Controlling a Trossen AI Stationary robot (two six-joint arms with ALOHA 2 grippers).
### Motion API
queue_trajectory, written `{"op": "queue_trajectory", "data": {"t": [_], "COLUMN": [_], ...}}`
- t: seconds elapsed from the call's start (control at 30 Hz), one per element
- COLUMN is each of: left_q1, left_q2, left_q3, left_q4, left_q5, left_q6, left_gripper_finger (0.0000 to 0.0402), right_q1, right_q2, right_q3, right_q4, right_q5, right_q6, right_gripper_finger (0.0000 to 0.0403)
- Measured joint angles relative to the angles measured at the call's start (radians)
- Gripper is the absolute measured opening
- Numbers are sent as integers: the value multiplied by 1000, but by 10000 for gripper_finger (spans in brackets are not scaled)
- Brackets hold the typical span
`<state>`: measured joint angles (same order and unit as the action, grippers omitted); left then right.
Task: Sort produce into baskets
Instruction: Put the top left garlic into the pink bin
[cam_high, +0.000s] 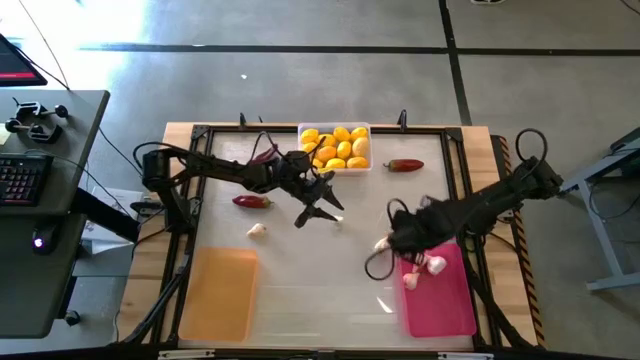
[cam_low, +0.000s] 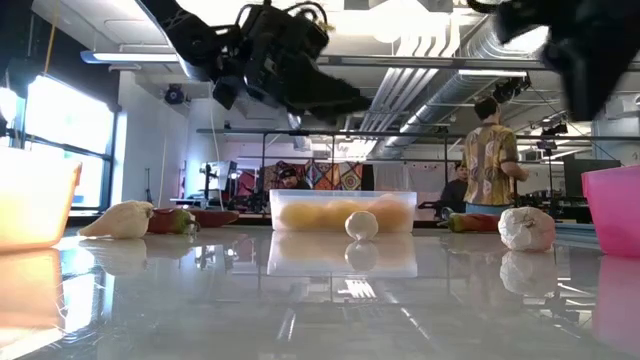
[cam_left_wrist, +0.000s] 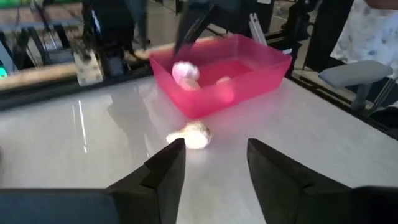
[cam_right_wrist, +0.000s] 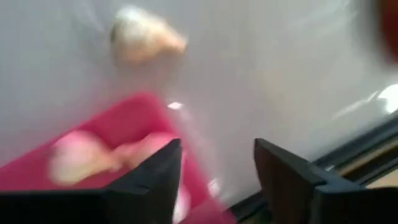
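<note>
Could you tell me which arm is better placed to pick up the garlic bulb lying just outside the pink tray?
Probably the right: its open gripper hovers over the pink tray, next to that garlic bulb.

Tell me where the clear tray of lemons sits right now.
In the high view, the clear tray of lemons sits at the table's far edge, near the middle, with a red chili just to its right and the left gripper just in front of it.

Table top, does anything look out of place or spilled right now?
Nothing is spilled or damaged. Unsorted produce lies loose on the table: a chili and a garlic bulb on the left, another chili beside the clear tray, a garlic bulb just outside the pink tray. The orange tray holds nothing.
</note>
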<state>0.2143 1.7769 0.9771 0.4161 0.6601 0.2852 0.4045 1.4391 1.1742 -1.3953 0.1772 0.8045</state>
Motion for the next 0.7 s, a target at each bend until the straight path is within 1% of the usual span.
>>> {"op": "queue_trajectory", "data": {"t": [0.07,0.17,0.27,0.3,0.33,0.5,0.6,0.7], "left_q1": [5,8,8,7,7,7,-1,-18], "left_q2": [-33,-100,-175,-203,-226,-345,-410,-468], "left_q3": [0,0,0,0,0,0,0,0], "left_q4": [-27,-106,-216,-266,-307,-566,-700,-835], "left_q5": [0,-2,-66,-98,-130,-266,-375,-490], "left_q6": [6,47,104,121,135,127,71,6], "left_gripper_finger": [141,109,74,62,50,6,5,9], "right_q1": [-46,-135,-225,-251,-276,-377,-436,-492], "right_q2": [0,0,0,0,0,-1,0,0], "right_q3": [13,10,-15,-24,-33,-95,-155,-215], "right_q4": [24,146,315,373,431,782,1005,1179], "right_q5": [60,98,103,103,104,146,113,48], "right_q6": [-130,-342,-555,-614,-666,-904,-1020,-1072], "right_gripper_finger": [152,92,29,15,8,21,13,2]}}
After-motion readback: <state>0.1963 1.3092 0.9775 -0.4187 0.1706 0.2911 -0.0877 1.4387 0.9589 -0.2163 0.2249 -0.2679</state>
